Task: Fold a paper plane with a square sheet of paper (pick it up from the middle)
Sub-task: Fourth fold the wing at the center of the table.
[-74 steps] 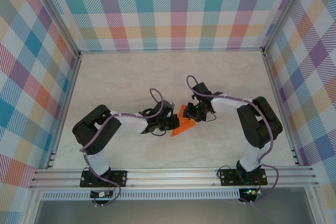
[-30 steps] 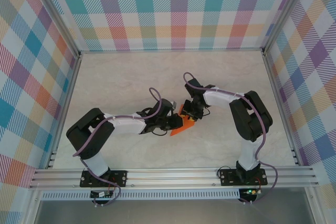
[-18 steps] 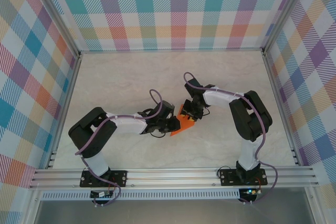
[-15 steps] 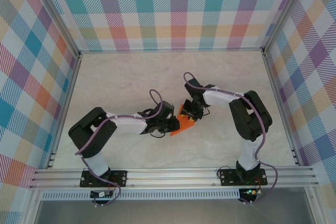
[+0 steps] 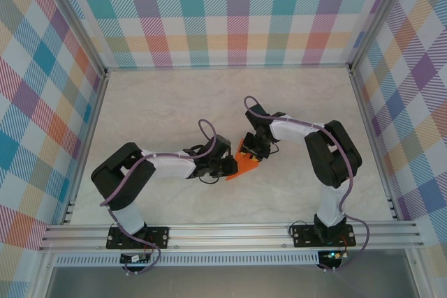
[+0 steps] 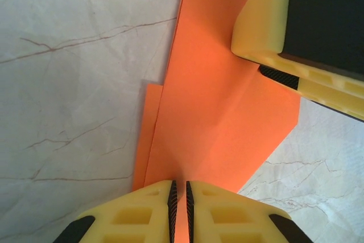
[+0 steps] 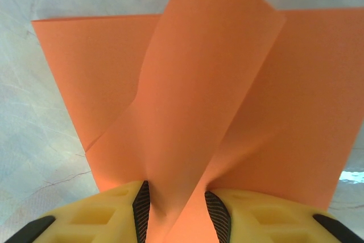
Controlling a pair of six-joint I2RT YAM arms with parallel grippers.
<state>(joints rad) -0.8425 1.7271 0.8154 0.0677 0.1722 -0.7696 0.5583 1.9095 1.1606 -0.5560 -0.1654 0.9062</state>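
Folded orange paper (image 5: 244,166): long axis diagonal, tip near-left.

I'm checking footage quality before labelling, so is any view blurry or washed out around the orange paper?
Top external: evenly lit and sharp, no glare, though the orange paper is tiny. Left wrist: crisp paper edges and table veins. Right wrist: the paper sits close and looks soft, and the table is washed pale bluish.
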